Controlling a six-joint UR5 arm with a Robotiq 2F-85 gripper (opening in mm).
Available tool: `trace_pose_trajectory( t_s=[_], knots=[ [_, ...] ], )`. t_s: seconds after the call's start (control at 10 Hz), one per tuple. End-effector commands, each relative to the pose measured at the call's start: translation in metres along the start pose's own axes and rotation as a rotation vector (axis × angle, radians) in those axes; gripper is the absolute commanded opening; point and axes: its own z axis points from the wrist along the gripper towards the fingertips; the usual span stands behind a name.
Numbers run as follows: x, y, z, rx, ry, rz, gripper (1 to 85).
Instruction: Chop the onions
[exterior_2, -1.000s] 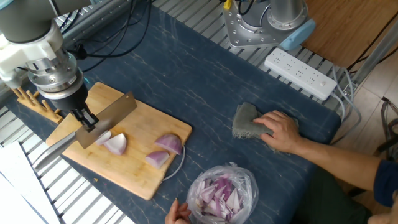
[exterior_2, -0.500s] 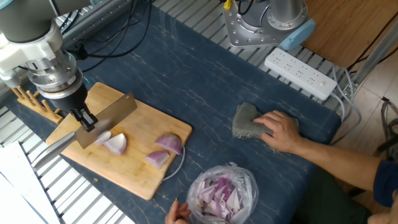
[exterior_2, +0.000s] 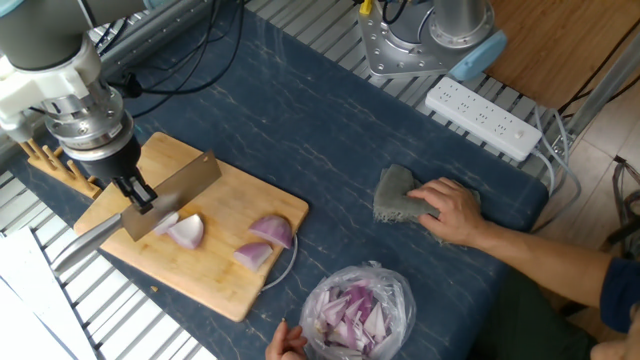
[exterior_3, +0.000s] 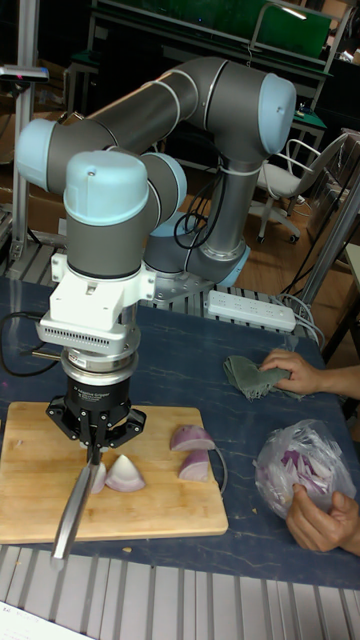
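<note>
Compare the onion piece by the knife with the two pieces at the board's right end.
The onion piece by the knife lies alone, pale cut face up, touching the blade. The two pieces lie close together, more purple skin showing, away from the blade. All are red onion wedges on the cutting board.

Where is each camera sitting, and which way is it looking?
Fixed view: high above the table, looking down on the cutting board; the arm's wrist, gripper and knife show.
Tall fixed view: low at the table's front edge, facing the whole arm.
Both show the board, the onions, the bag of chopped bits and a person's hand on a cloth.
</note>
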Motion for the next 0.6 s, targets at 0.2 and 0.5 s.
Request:
trace_pose_trajectory(
  t_s=[0.2, 0.5],
  knots=[
    [-0.0008, 0.0004, 0.0014, -0.01, -0.004, 0.004, 1.7],
    [-0.0017, 0.0033, 0.0039, -0.011, -0.012, 0.012, 1.7]
  ],
)
